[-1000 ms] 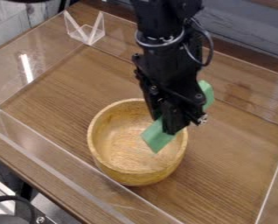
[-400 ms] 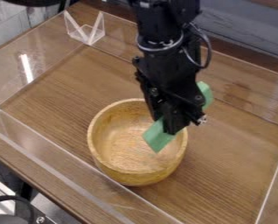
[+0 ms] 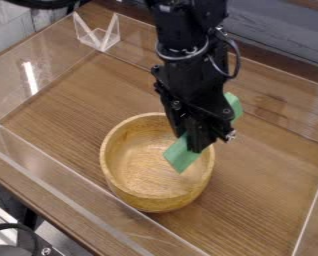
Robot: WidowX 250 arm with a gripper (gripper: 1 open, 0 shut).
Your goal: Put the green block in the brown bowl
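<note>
Basically nothing has shifted since the earlier frames, the arm and the block sit in pretty much the same spot, maybe a hair lower but I wouldn't swear to it. So the gripper point(image 3: 195, 135) is pointing straight down with its jaws clamped on the green block point(image 3: 187, 157), which sticks out below the fingers. The block's long axis runs slanted, upper end poking out up-right behind the gripper and lower end dipping down-left into the brown bowl point(image 3: 122, 150). Its lower tip is inside the rim on the bowl's right side, hanging over the inner wall; can't tell if it's touching the wood or just above it. Other than that the bowl looks empty, just bare grain on the bottom. Bowl sits on the wooden table point(image 3: 82, 95) with clear acrylic walls around it. My guess: since the block is already over the bowl, what's left is just letting go, and it should slide down toward the middle
</note>
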